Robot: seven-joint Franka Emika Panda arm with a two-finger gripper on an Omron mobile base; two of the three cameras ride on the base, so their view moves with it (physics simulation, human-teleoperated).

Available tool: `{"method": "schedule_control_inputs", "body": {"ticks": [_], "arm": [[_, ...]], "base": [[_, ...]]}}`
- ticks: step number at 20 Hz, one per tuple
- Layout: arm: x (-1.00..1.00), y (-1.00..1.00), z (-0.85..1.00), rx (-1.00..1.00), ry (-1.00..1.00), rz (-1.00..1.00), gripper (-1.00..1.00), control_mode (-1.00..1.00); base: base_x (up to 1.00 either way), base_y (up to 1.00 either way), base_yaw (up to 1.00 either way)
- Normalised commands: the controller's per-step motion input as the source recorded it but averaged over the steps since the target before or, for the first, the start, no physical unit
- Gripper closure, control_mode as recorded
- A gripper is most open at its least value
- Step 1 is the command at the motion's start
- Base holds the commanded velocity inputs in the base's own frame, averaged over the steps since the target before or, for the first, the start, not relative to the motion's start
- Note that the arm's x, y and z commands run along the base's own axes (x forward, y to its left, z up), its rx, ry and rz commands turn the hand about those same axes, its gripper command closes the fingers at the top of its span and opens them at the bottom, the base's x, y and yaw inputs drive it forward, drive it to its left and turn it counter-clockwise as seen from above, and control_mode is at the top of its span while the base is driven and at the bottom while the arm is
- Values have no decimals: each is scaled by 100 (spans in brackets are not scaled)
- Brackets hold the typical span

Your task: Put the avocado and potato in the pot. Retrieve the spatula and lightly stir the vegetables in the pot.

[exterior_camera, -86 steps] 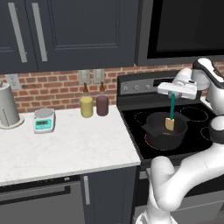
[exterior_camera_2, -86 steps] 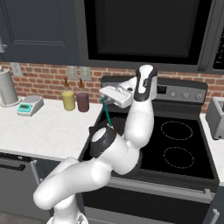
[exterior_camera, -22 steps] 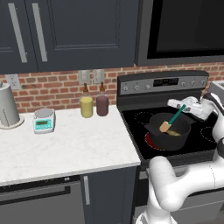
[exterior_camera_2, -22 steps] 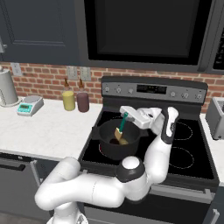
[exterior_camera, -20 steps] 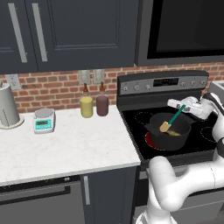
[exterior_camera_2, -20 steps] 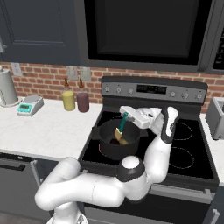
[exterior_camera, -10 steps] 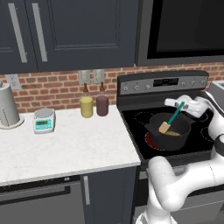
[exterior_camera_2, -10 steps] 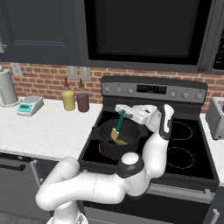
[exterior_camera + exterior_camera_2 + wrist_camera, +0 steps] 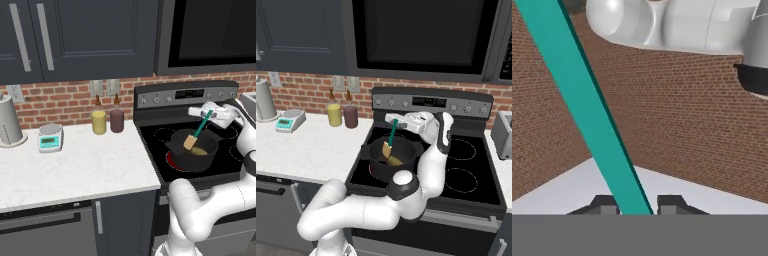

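Note:
The dark pot (image 9: 194, 151) (image 9: 390, 158) sits on the stove's front left burner. My gripper (image 9: 207, 113) (image 9: 394, 120) (image 9: 634, 205) hovers above the pot, shut on the teal handle of the spatula (image 9: 198, 128) (image 9: 390, 137) (image 9: 587, 107). The spatula hangs slanted, its tan blade (image 9: 189, 142) (image 9: 387, 150) dipping inside the pot. An olive-yellow potato (image 9: 200, 150) (image 9: 395, 161) lies in the pot beside the blade. The avocado is hidden from view.
The black stove (image 9: 235, 155) (image 9: 466, 165) has a control panel at the back. A yellow jar (image 9: 99, 121) (image 9: 334, 114) and a dark red jar (image 9: 117, 120) (image 9: 350, 116) stand by the brick wall. A teal scale (image 9: 50, 137) (image 9: 290, 120) and a grey canister (image 9: 9, 121) (image 9: 263, 106) are on the white counter (image 9: 75, 170).
The gripper and spatula handle have shifted right over the pot, the blade staying inside. The grip has not changed.

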Motion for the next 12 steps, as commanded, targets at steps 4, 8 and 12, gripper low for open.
{"method": "schedule_control_inputs", "body": {"ticks": [4, 8, 12], "arm": [[-9, -1, 7, -13, 0, 6, 100, -100], [-8, 0, 0, -13, 0, 8, 100, -100], [-53, 0, -10, -11, 0, 18, 100, -100]], "base": [[0, 0, 0], [0, 0, 0], [0, 0, 0]]}}
